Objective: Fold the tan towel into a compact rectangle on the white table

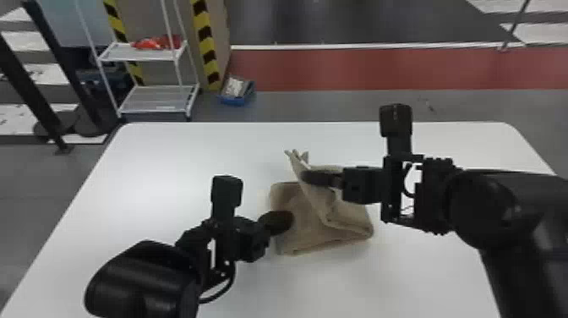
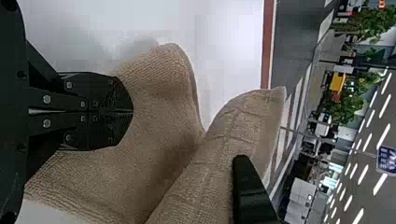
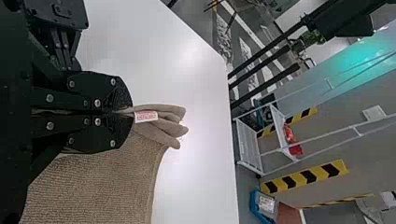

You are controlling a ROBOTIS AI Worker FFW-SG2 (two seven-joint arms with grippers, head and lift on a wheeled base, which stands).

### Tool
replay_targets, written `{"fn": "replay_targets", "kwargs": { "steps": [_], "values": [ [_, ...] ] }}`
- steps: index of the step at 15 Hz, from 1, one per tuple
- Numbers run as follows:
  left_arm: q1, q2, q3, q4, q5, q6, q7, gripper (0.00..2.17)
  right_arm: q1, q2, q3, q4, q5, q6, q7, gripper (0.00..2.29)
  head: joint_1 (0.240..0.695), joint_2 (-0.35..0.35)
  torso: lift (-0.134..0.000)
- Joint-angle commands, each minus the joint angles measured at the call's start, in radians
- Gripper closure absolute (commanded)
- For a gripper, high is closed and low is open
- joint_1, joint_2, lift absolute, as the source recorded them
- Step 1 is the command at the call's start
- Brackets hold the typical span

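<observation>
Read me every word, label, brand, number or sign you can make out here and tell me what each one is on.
No text can be read for certain.
Tag on the towel, beside the right claw: red print, too small to read.
Blue sign in the background, left wrist view: pale marks, too blurred to read.

Blk arms, rnd-tipped fingers, silver screws.

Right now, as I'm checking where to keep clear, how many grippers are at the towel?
2. In the head view, the left gripper, fingers together, is at the left side of the tan towel; the right gripper pinches its raised fold.
</observation>
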Motion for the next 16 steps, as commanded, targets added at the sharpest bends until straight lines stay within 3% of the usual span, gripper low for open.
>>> {"fn": "replay_targets", "kwargs": {
  "steps": [1, 8, 16],
  "values": [
    [0.003, 0.001, 0.002, 0.001, -0.001, -0.005, 0.000, 1.72, 0.007, 0.001, 0.020, 0.021, 0.017, -0.029, -0.001, 1.11, 0.695, 0.053, -0.125],
    [0.003, -0.001, -0.008, 0.009, -0.007, -0.017, 0.006, 1.72, 0.008, 0.015, 0.083, 0.117, 0.021, -0.179, -0.023, 1.11, 0.695, 0.075, -0.125],
    [-0.002, -0.001, -0.014, 0.011, -0.008, -0.017, 0.006, 1.72, 0.042, 0.011, 0.076, 0.103, 0.020, -0.112, -0.023, 1.11, 0.695, 0.081, -0.125]
  ]
}}
